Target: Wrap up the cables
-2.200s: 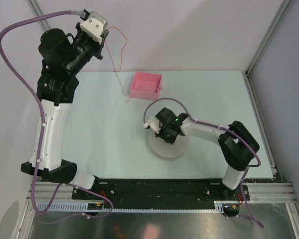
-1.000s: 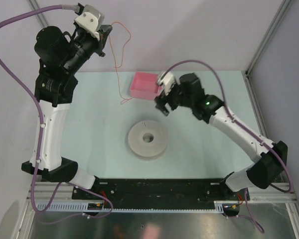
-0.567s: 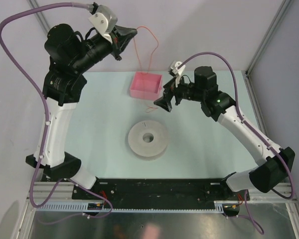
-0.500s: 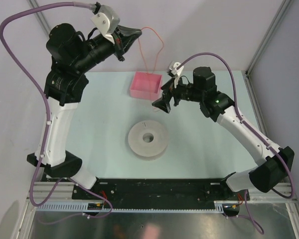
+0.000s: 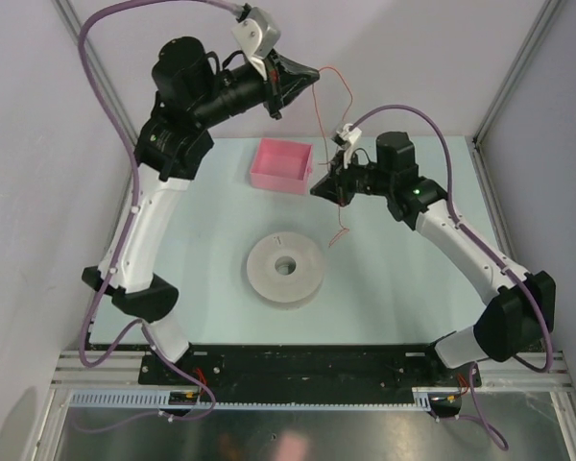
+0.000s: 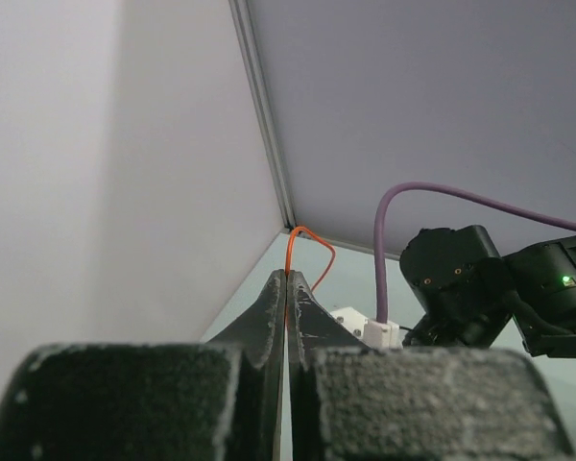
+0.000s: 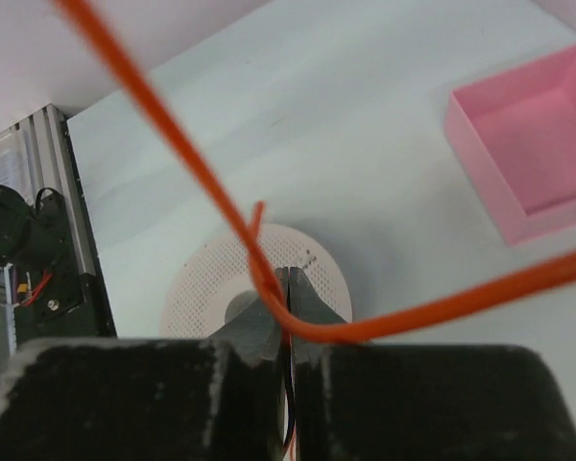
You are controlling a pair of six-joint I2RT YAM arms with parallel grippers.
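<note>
Orange cable (image 6: 289,252) clamped in both pincers above the bench (image 5: 413,288).
Left pincer (image 5: 312,75), raised high, is closed on its upper stretch; right pincer (image 5: 334,189), lower, grips it further along, the tail dangling near the white spool (image 5: 264,274). Pink tray (image 5: 280,163) on the bench, floor bare.

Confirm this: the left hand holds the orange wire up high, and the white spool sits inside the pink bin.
Wrong on the spool: it sits on the table, apart from the bin, as the top view shows. The left hand does hold the wire up high.
</note>
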